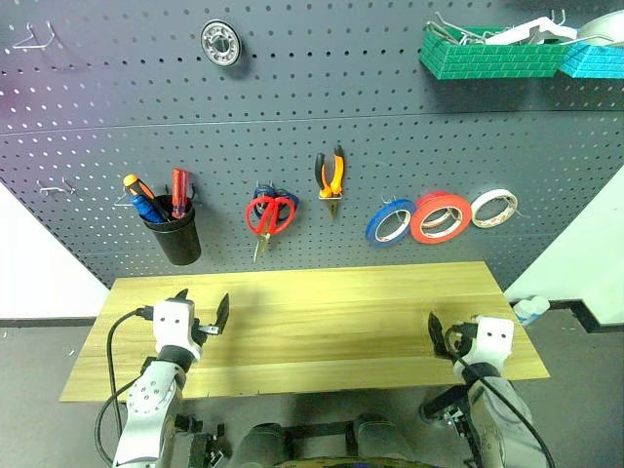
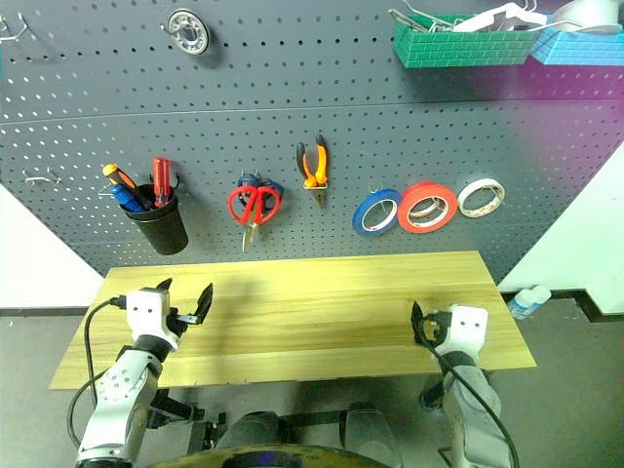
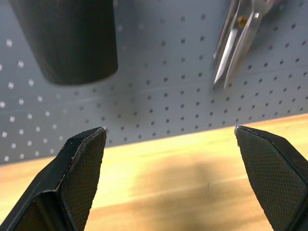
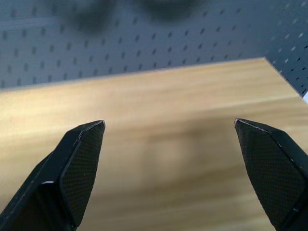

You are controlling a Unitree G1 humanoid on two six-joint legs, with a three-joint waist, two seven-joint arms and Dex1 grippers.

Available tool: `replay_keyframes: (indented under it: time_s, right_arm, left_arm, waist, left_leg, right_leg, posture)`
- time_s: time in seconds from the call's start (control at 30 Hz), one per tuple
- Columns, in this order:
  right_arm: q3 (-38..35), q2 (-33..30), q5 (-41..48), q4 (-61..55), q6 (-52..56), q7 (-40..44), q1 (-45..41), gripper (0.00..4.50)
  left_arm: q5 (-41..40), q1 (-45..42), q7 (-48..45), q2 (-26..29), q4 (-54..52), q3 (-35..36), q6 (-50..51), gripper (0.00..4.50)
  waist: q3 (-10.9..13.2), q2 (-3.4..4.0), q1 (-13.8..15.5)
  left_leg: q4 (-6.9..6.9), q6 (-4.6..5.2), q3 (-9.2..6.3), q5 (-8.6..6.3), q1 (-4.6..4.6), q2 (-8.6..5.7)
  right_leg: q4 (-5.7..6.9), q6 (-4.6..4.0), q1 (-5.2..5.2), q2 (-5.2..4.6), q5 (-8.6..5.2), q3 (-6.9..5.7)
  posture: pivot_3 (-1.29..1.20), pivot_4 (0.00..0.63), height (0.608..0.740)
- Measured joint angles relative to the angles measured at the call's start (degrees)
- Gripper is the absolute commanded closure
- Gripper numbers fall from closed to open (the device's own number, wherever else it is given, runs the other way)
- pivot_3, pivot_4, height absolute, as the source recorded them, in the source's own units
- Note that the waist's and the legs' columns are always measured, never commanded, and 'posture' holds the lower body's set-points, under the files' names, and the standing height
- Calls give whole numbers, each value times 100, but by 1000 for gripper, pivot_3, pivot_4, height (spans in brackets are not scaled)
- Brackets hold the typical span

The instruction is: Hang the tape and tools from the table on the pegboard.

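Workbench is bare: light yellowish plank table (image 1: 322,322), smooth with faint grain, nothing left on it. Left gripper (image 1: 203,314) hangs over the table's left end, black textured fingers (image 3: 82,168) spread wide, holding nothing; right gripper (image 4: 168,168) sits over the right end, jaws equally wide and empty. Ahead of them the dark grey perforated pegboard (image 1: 292,107) carries everything: red-handled scissors (image 1: 269,214) with bare steel blades pointing down, orange-and-black pliers (image 1: 331,179) nose down, then the thin wide red tape ring (image 1: 440,216) between a blue roll (image 1: 391,221) and a smaller white roll (image 1: 493,208). Black round cup (image 1: 177,236) on the left holds the blue-handled screwdriver (image 1: 148,207) beside an orange one (image 1: 134,185) and a red one (image 1: 179,191). Up top: a metal bearing (image 1: 220,42) and green (image 1: 483,57) and teal (image 1: 593,58) brick-pattern bins. My read: hanging is done, arms are still moving slowly. Next move, if any, is just parking clear of the board; no grasp needed.
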Motion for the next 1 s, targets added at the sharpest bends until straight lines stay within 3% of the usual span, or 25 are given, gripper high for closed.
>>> replay_keyframes:
  time_s: [0.8,1.0]
  right_arm:
    - [299,79,-334,398,-555,-301,-349,0]
    - [402,80,-315,207,-602,-158,25,0]
  left_arm:
    - [363,-333,-33,-108,169,-456,112,23]
    - [394,-258,-3,-24,184,-405,113,23]
  waist:
    - [-5,-5,-2]
    - [-10,-9,20]
  left_leg:
    - [1,1,1,0,2,-1]
    - [0,2,-1,0,-2,0]
  right_leg:
    - [-6,4,5,1,-3,2]
    - [-5,14,3,1,-8,1]
  posture:
    - [-81,0,736]
    - [-58,0,736]
